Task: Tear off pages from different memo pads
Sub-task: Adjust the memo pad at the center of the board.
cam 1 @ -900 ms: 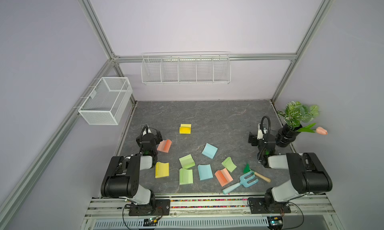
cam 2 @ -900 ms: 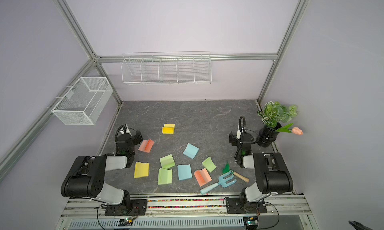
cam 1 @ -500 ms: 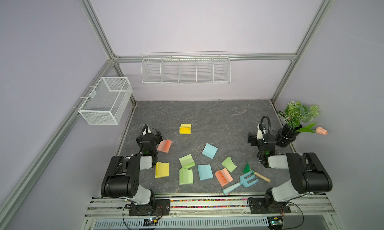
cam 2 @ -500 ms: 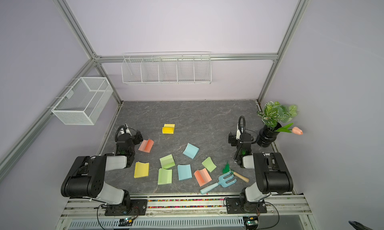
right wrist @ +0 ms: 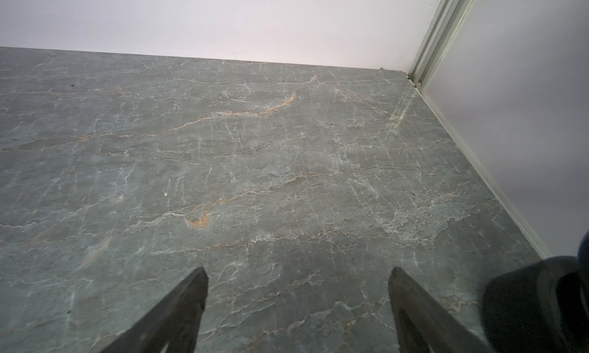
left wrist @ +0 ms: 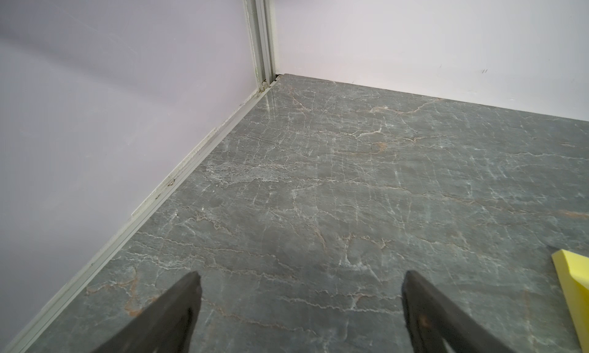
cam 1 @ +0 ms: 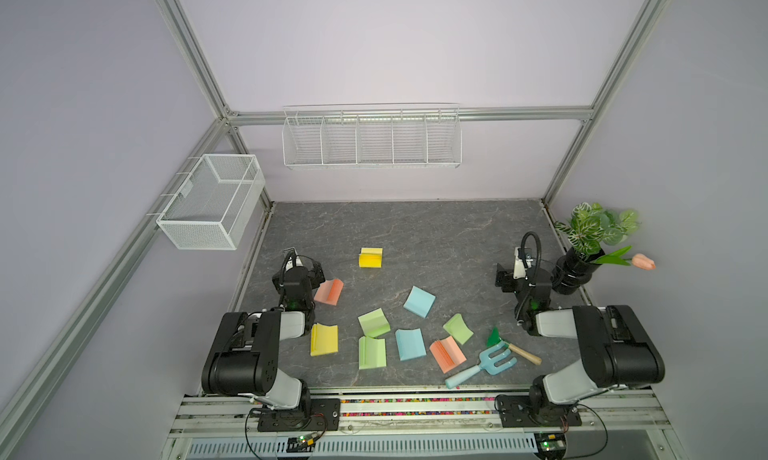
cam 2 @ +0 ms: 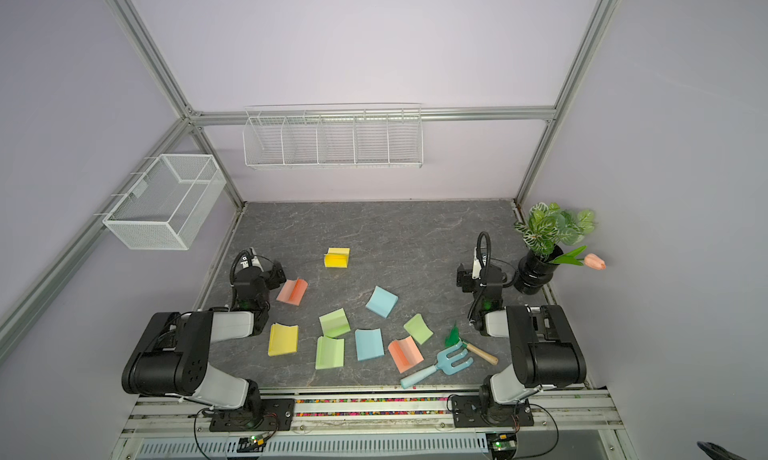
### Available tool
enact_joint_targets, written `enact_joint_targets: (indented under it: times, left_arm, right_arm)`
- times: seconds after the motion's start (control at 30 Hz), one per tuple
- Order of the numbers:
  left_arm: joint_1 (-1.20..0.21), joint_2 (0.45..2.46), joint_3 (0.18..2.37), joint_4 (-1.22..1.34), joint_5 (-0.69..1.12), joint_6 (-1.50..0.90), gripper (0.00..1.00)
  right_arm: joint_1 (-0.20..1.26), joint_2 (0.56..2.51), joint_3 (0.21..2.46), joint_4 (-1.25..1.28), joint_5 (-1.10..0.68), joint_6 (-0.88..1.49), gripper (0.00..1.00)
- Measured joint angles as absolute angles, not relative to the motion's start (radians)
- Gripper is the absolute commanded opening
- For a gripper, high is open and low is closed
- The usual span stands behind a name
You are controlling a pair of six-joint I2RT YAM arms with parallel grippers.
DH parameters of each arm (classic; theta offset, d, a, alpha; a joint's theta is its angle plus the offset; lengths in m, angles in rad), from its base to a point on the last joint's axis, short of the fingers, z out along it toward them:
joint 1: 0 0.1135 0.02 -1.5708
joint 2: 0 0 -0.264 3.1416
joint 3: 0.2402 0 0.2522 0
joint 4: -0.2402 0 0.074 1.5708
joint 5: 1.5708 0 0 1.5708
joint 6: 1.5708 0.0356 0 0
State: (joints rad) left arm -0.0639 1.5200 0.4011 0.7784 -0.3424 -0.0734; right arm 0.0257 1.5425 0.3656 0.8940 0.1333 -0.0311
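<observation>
Near edge, 5 o'clock: blue toy fork (cam 1: 482, 366) lies against a wood-handled green trowel (cam 1: 524, 353). Both are clutter, not task. The fork's handle ends just beside the front salmon pad (cam 1: 446, 354). The memo pads (cam 1: 410, 344) spread from 5 round to 11 o'clock on the table (cam 1: 415, 229), nine in all. A couple of green ones touch and the others lie apart, probably scattered so the jaws can get in around each. Top sheets curl upward, which gives an edge to pinch. No loose pages that I can pick out, so I judge tearing not yet begun; the small green pad (cam 1: 458, 329) looks thin, can't tell if it's a single sheet. Mid table: blue pad (cam 1: 419, 301) near centre, second salmon pad (cam 1: 329, 291) at 9 o'clock just beside the left arm (cam 1: 297, 285). Left jaws stand wide and empty over bare table, likely parked off the cluster. Right arm (cam 1: 525, 279) sits at 3 o'clock, right jaws also spread and holding nothing, well apart from any pad. Farther, at 11 o'clock, the far yellow pad (cam 1: 370, 257) sits alone and shows at the edge of the left wrist view (left wrist: 570, 287). The plant pot (cam 1: 575, 275) is at the 3 o'clock edge. Wire baskets (cam 1: 370, 140) hang on the walls beyond.
</observation>
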Motion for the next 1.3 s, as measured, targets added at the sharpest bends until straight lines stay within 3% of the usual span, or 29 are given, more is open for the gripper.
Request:
enact_joint_targets:
  times: [0.53,0.7,0.9,1.03,1.3]
  left_arm:
    - [-0.051,1.512,0.401,0.773,-0.29,-0.07,0.99]
    - [-0.051,1.341,0.391,0.682,-0.282,-0.075,0.99]
    - [-0.051,1.117,0.437,0.487,-0.366,-0.2,0.99]
    - [-0.051,1.057,0.504,0.278,-0.409,-0.351,1.0]
    - [-0.051,1.022,0.498,0.144,-0.262,-0.615,1.0]
  right_arm:
    - [0.01,1.542,0.366,0.89,0.136,-0.027,0.89]
    - [0.042,1.521,0.366,0.878,0.197,-0.03,0.89]
    - [0.117,1.296,0.446,0.609,0.428,0.009,0.89]
    - [0.108,1.103,0.536,0.383,0.564,0.217,0.89]
    - [0.053,1.014,0.57,0.089,0.419,0.424,0.89]
